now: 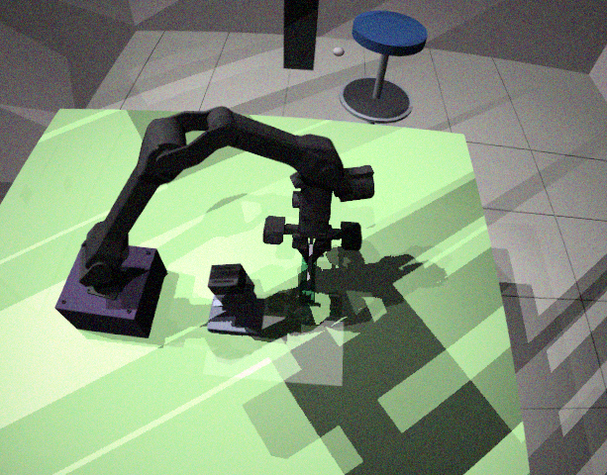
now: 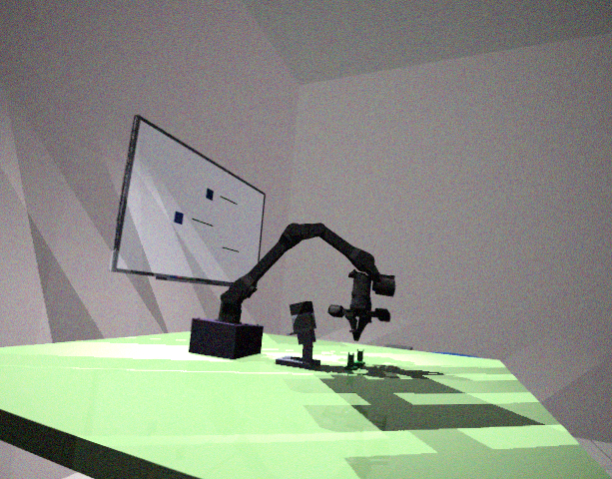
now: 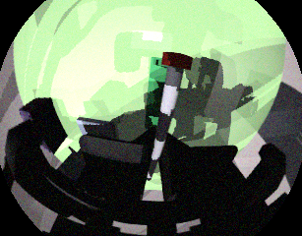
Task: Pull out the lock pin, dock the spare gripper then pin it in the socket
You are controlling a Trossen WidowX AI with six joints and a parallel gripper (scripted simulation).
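Observation:
My gripper point(image 1: 310, 261) point(image 2: 356, 337) point(image 3: 156, 130) is shut on the lock pin point(image 3: 168, 98), a pale rod with a red head point(image 3: 176, 60). The pin crosses the fingers at a slant in the wrist view. The fingers hang above the green cradle point(image 2: 355, 363) point(image 3: 156, 74), whose two prongs hold nothing in the exterior view. To the left stands the mount, with a pale base plate point(image 1: 221, 326) point(image 2: 296, 361) and a post. A dark blocky body point(image 1: 226, 277) point(image 2: 302, 311), apparently the spare gripper, sits tilted on top. Its socket and pin hole are too dark to make out.
The arm's purple base box point(image 1: 109, 296) point(image 2: 213, 337) stands left of the mount on the green table point(image 1: 140, 409) point(image 2: 192, 412). Patchy shadows cross the table around the cradle. A blue stool point(image 1: 389, 33) and a whiteboard point(image 2: 161, 180) are beyond the table.

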